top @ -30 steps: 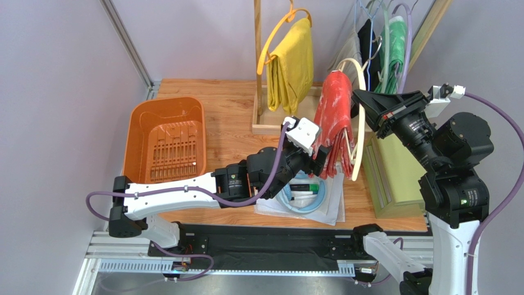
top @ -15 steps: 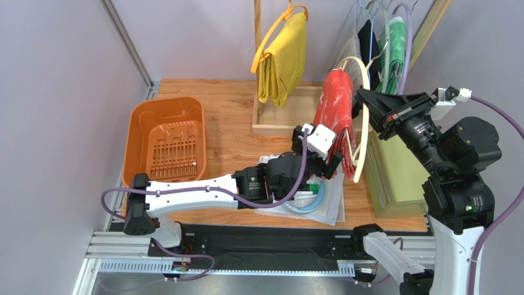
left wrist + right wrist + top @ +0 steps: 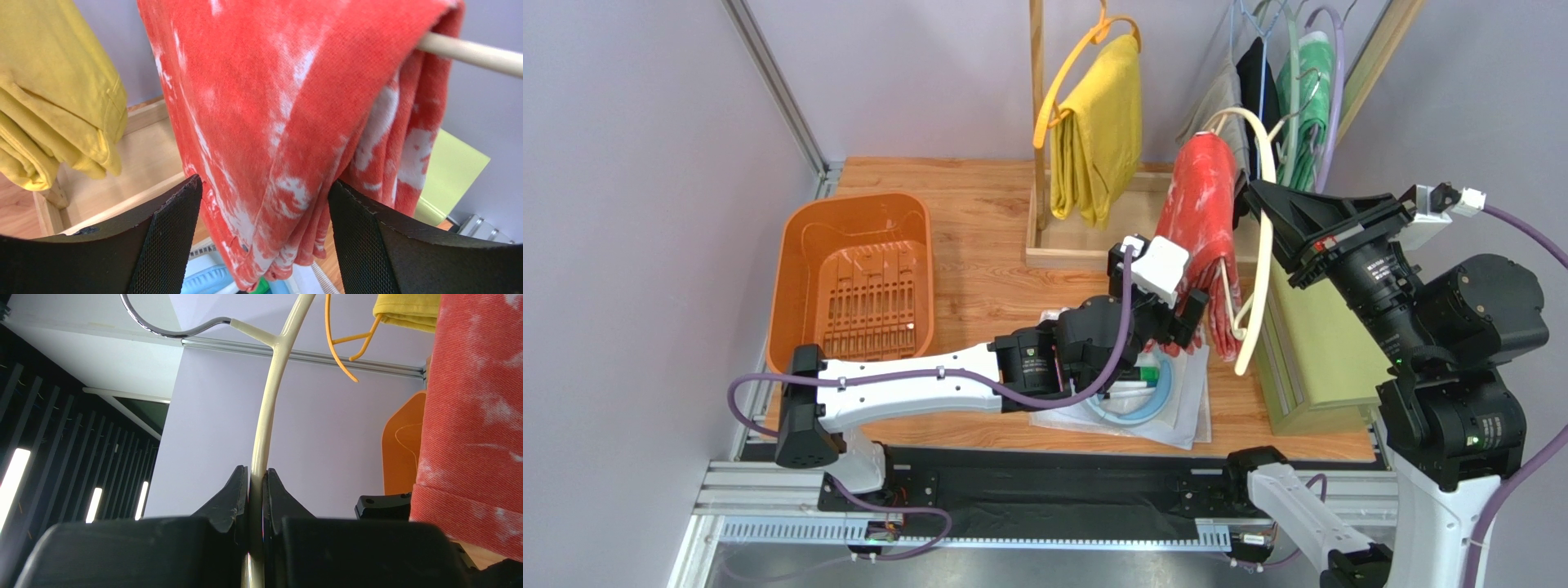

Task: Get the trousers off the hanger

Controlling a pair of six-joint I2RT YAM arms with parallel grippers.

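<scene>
The red-orange trousers [image 3: 1201, 233] with pale blotches hang folded over the bar of the cream hanger [image 3: 1263, 282], held in the air above the table. My right gripper [image 3: 1274, 211] is shut on the hanger's cream arm [image 3: 265, 435], jaws pinching it. My left gripper [image 3: 1185, 321] is open at the trousers' lower end; in the left wrist view the hanging folds [image 3: 288, 153] sit between its two black pads [image 3: 172, 245], not squeezed. The hanger bar [image 3: 472, 54] pokes out to the right of the fabric. The trousers also show in the right wrist view [image 3: 476, 416].
An orange basket [image 3: 852, 279] stands at the left of the table. A yellow garment on an orange hanger [image 3: 1097, 116] hangs from the wooden stand behind. Grey, black and green clothes [image 3: 1284, 86] hang at the back right. A light-green box [image 3: 1314, 355] and a blue-white packet on paper [image 3: 1143, 395] lie below.
My right gripper has lifted and swung the hanger with the trousers up and to the right. My left gripper has followed rightward and now brackets the trousers' lower end.
</scene>
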